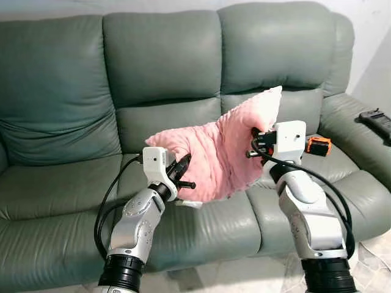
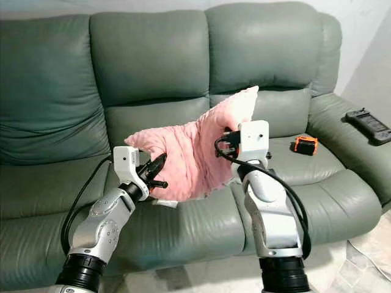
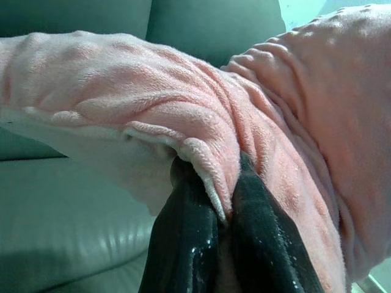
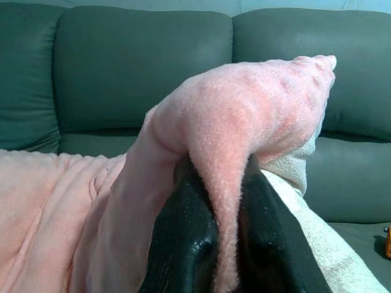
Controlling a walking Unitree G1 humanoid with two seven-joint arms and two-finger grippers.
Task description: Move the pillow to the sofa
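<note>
A pink fuzzy pillow [image 1: 217, 152] hangs in the air between my two arms, above the middle seat of the green sofa [image 1: 165, 58]. My left gripper [image 1: 182, 166] is shut on the pillow's lower left edge; in the left wrist view both black fingers [image 3: 186, 238] pinch a fold of pink cloth [image 3: 208, 159]. My right gripper [image 1: 256, 141] is shut on the pillow's right side, just under its raised corner. In the right wrist view the fingers [image 4: 183, 235] squeeze a ridge of the pillow [image 4: 238, 116].
An orange and black object [image 1: 318, 145] lies on the sofa's right seat cushion. A black device [image 1: 377, 122] rests on the right armrest. The left seat cushion [image 1: 55, 183] is bare. Pale floor [image 1: 376, 262] shows at the lower right.
</note>
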